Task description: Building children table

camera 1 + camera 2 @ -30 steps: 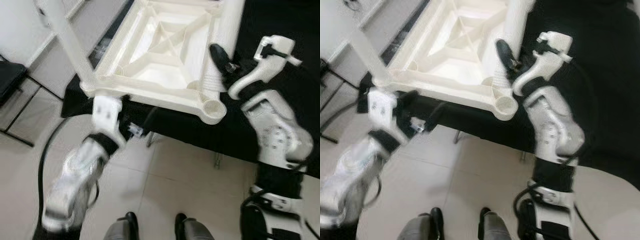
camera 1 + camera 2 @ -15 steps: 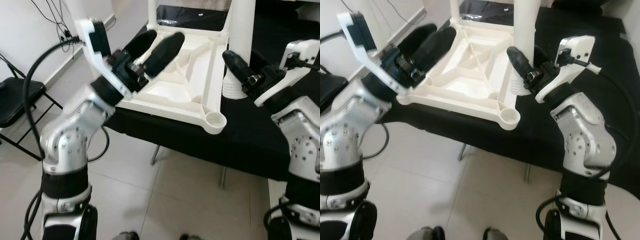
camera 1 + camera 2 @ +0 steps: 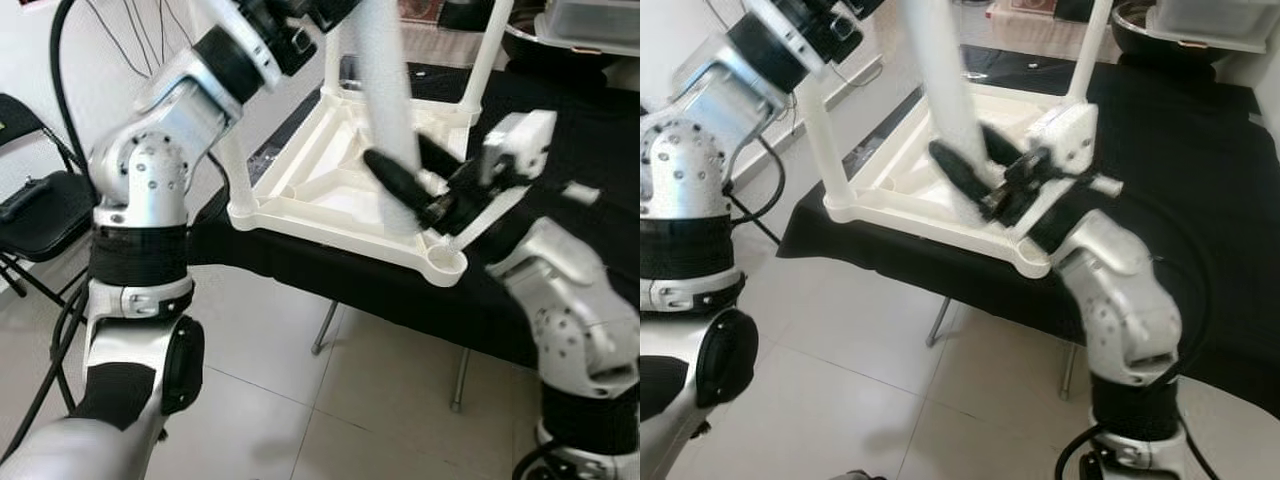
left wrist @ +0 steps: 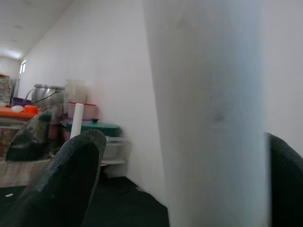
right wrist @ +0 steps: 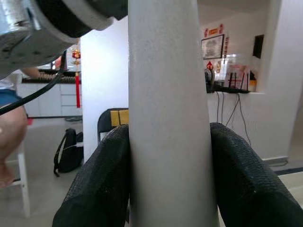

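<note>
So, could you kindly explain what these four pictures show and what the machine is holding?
This is a humanoid robot with two silver arms ending in black two-fingered grippers. The two wide pictures come from cameras in its head, looking down; the two close-ups come from cameras on its wrists. On a table with a black cloth lies an upside-down white plastic children's table, legs pointing up. The right gripper is shut around one white leg low down, near the corner socket. The left gripper is open around the same leg higher up; that close-up shows a finger on each side.
</note>
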Controlling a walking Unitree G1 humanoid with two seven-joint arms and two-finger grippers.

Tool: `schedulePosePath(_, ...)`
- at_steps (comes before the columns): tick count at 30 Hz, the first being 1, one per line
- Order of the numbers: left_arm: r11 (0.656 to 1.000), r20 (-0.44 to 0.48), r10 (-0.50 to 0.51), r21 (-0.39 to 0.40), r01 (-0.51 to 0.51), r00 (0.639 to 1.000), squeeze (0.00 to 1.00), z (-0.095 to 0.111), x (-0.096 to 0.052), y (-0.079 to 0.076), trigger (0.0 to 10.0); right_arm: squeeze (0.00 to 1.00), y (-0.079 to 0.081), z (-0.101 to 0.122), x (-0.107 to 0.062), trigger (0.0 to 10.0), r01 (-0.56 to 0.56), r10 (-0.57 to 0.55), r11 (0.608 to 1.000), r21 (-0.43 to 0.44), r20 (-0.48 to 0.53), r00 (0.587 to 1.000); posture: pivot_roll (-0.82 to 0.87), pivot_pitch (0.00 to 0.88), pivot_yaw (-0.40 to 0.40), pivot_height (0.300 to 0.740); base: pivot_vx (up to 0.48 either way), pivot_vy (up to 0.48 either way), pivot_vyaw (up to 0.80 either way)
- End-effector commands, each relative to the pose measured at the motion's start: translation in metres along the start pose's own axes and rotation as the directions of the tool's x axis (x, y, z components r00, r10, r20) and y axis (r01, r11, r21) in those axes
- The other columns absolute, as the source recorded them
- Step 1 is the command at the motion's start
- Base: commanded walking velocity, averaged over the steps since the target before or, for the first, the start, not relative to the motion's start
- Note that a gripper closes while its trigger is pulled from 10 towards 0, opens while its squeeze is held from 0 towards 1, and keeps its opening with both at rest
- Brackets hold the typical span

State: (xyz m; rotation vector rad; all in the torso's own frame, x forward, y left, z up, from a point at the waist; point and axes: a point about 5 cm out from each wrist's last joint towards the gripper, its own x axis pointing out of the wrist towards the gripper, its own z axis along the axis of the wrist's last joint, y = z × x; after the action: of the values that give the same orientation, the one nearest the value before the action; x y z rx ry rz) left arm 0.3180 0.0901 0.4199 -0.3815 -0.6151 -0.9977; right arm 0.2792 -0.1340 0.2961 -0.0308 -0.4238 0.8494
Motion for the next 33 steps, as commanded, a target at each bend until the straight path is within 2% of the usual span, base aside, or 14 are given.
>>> schedulePosePath(1, 1.000, 0.001, 0.007, 0.017, -0.007, 1.000, 0.00, 0.001, 0.003, 0.000, 10.0, 0.00, 0.005, 0.004, 0.000, 10.0, -0.022, 0.022, 1.000, -0.005, 0.021, 1.000, 0.00, 0.068, 0.017, 0.740, 0.000, 0.000, 0.00)
schedulePosePath(2, 0.999, 0.003, 0.039, 0.035, -0.039, 0.999, 0.00, 0.009, 0.004, 0.006, 10.0, 0.00, 0.008, 0.002, 0.000, 10.0, -0.034, 0.034, 0.999, -0.010, 0.013, 0.999, 0.00, 0.068, 0.016, 0.740, 0.000, 0.000, 0.00)
schedulePosePath(3, 0.997, 0.007, 0.058, 0.048, -0.059, 0.998, 0.00, 0.014, 0.003, 0.010, 4.4, 0.00, 0.009, 0.002, 0.001, 10.0, -0.036, 0.037, 0.999, -0.012, 0.009, 0.999, 0.00, 0.068, 0.016, 0.740, 0.000, 0.000, 0.00)
schedulePosePath(4, 0.997, 0.007, 0.058, 0.048, -0.059, 0.998, 0.00, 0.014, 0.003, 0.010, 4.4, 0.00, 0.009, 0.002, 0.001, 10.0, -0.036, 0.037, 0.999, -0.012, 0.009, 0.999, 0.00, 0.068, 0.016, 0.740, 0.000, 0.000, 0.00)
schedulePosePath(5, 0.997, 0.011, 0.071, 0.040, -0.071, 0.997, 0.00, 0.017, 0.002, 0.012, 0.0, 0.00, 0.010, 0.001, 0.001, 10.0, -0.039, 0.040, 0.999, -0.014, 0.006, 0.999, 0.00, 0.068, 0.016, 0.740, 0.000, 0.000, 0.00)
schedulePosePath(15, 0.999, -0.013, 0.040, 0.000, -0.040, 0.999, 0.00, 0.017, 0.003, 0.015, 0.0, 0.00, 0.012, -0.010, 0.006, 10.0, -0.012, 0.011, 0.999, -0.035, -0.033, 0.999, 0.01, 0.063, 0.012, 0.740, 0.000, 0.000, 0.00)
schedulePosePath(20, 0.996, -0.055, -0.076, -0.058, 0.073, 0.996, 0.00, 0.012, -0.001, 0.004, 0.0, 0.00, 0.009, -0.023, 0.009, 10.0, 0.034, -0.043, 0.996, -0.083, -0.101, 0.994, 0.01, 0.063, 0.012, 0.740, 0.000, 0.000, 0.00)
schedulePosePath(22, 0.993, -0.072, -0.113, -0.049, 0.110, 0.991, 0.00, 0.010, -0.004, 0.000, 0.0, 0.00, 0.008, -0.028, 0.010, 10.0, 0.049, -0.061, 0.994, -0.093, -0.134, 0.989, 0.01, 0.062, 0.011, 0.740, 0.000, 0.000, 0.00)
schedulePosePath(23, 0.988, -0.120, -0.157, -0.028, 0.155, 0.980, 0.00, 0.000, -0.009, -0.004, 0.0, 0.00, 0.005, -0.034, 0.011, 10.0, 0.081, -0.094, 0.994, -0.080, -0.173, 0.980, 0.01, 0.059, 0.009, 0.740, 0.000, 0.000, 0.00)
schedulePosePath(24, 0.980, -0.171, -0.196, -0.011, 0.198, 0.965, 0.00, -0.014, -0.016, -0.008, 0.0, 1.00, 0.005, -0.039, 0.013, 10.0, 0.079, -0.091, 0.995, -0.066, -0.200, 0.976, 0.01, 0.056, 0.008, 0.740, 0.000, 0.000, 0.00)
schedulePosePath(25, 0.980, -0.171, -0.196, -0.011, 0.198, 0.965, 0.00, -0.014, -0.016, -0.008, 0.0, 1.00, 0.005, -0.039, 0.013, 10.0, 0.079, -0.091, 0.995, -0.066, -0.200, 0.976, 0.01, 0.056, 0.008, 0.740, 0.000, 0.000, 0.00)
schedulePosePath(27, 0.971, -0.241, -0.231, 0.000, 0.238, 0.943, 0.00, -0.035, -0.026, -0.010, 0.0, 1.00, 0.008, -0.043, 0.017, 10.0, 0.073, -0.082, 0.996, -0.046, -0.220, 0.972, 0.01, 0.053, 0.003, 0.740, 0.000, 0.000, 0.00)
schedulePosePath(28, 0.971, -0.241, -0.231, 0.000, 0.238, 0.943, 0.00, -0.035, -0.026, -0.010, 0.0, 1.00, 0.008, -0.043, 0.017, 10.0, 0.073, -0.082, 0.996, -0.046, -0.220, 0.972, 0.01, 0.053, 0.003, 0.740, 0.000, 0.000, 0.00)
schedulePosePath(33, 0.972, -0.344, -0.209, 0.034, 0.234, 0.915, 0.00, -0.065, -0.045, -0.007, 0.0, 1.00, 0.022, -0.043, 0.025, 10.0, 0.031, -0.029, 1.000, 0.006, -0.218, 0.976, 0.01, 0.050, 0.001, 0.740, 0.000, 0.000, 0.00)
